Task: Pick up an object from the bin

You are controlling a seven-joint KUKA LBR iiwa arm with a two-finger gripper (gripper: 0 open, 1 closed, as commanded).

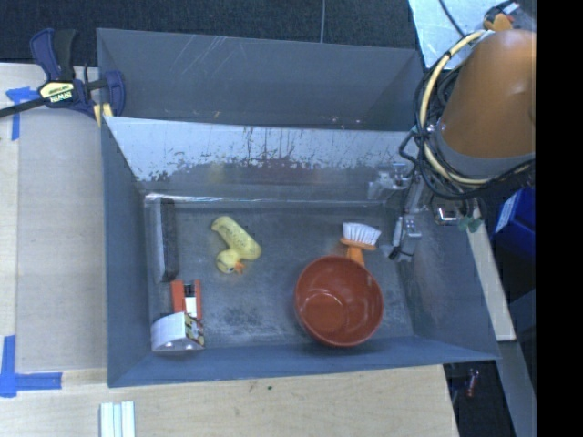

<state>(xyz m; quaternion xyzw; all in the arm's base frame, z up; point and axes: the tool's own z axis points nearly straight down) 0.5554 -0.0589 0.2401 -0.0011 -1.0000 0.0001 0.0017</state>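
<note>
1. The bin (273, 167) holds a few scattered things. The hand (402, 248) hangs low near its right wall in the camera view, above bare floor.
2. The red bowl (339, 303) stands upright, below and to the left of the hand in the view, near it but apart from it.
3. The yellow toy (235, 244) lies well to the left of the hand, about level with it, with its long axis slanting down to the right.
4. The brush (360, 238) is the thing nearest the hand, just to its left and level with it. Its white bristles lie at the upper end, and the orange handle runs down until it meets the bowl's rim.
5. A silver roll (173, 332) and an orange-and-black piece (187, 299) lie farthest off, at the near left corner.
6. The hand has nothing in it, and whether it is apart or together I cannot tell.
7. My judgement is that the brush is the likely pick. That would need a short shift to the left, closing across the handle's up-and-down axis while staying clear of the bowl.
</note>
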